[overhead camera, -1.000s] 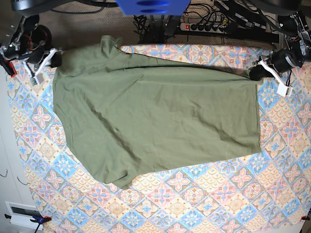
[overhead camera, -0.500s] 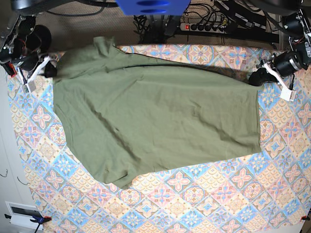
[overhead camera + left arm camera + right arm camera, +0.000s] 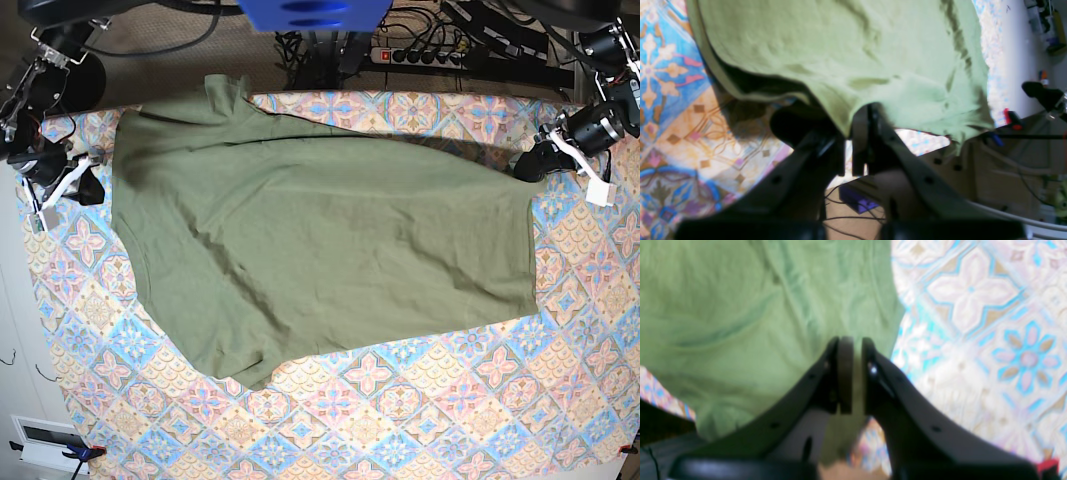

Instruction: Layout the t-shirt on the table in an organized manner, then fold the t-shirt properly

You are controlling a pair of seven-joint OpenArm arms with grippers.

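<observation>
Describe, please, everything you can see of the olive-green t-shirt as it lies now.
The t-shirt is plain olive-green, soft cotton by its look, lightly creased. It lies spread sideways across the table, mostly flat, one short sleeve pointing toward the near edge. The left gripper is shut on an edge of it, lifting the cloth slightly there; the right gripper is shut but empty by the opposite end.

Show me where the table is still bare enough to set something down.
Free: the wide strip of table between the t-shirt hem and the near edge, plus a narrower band along the base view's right. Crowded: the far corners, where the left claw pinches the shirt and the right one hangs empty.
</observation>
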